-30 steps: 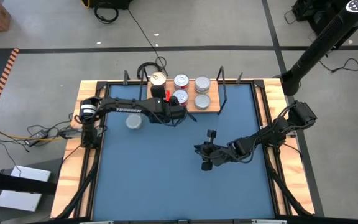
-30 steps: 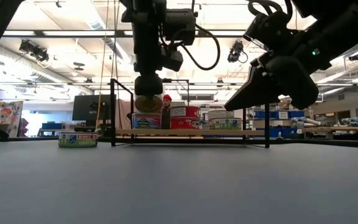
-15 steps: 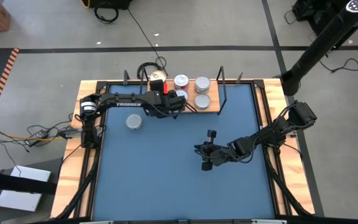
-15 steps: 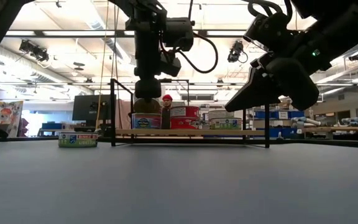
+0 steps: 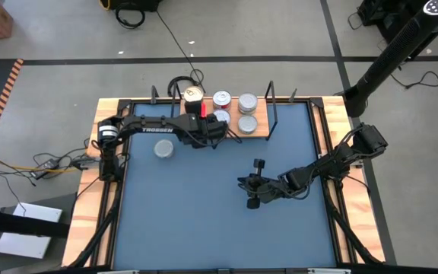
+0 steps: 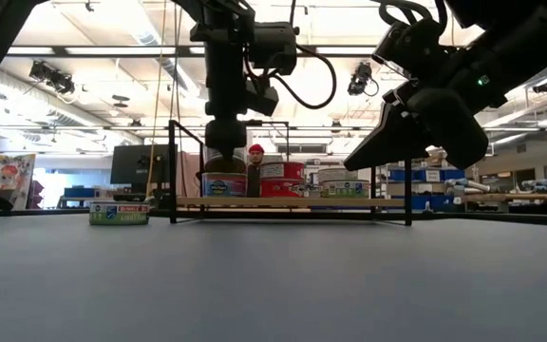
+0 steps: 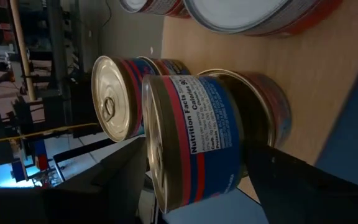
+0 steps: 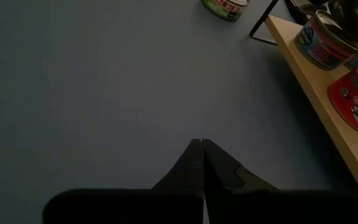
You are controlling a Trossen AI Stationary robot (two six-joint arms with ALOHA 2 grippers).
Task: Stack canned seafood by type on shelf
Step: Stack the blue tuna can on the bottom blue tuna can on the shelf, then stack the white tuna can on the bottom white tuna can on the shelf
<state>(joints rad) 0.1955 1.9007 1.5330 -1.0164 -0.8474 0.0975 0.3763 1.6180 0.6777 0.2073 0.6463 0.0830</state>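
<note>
Fingers of the left gripper point(image 7: 191, 186) stood spread around a blue-and-red tin point(image 7: 194, 137) stacked on another at the shelf's point(image 5: 261, 131) left end. The right gripper point(image 8: 202, 163) hovered pressed together above the table's point(image 5: 204, 205) middle.

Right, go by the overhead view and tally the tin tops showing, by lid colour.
Gold-topped tin: 1
Silver-topped tins: 5
Total: 6 tops showing. Tins lower in stacks or under the left gripper are not counted.
</note>
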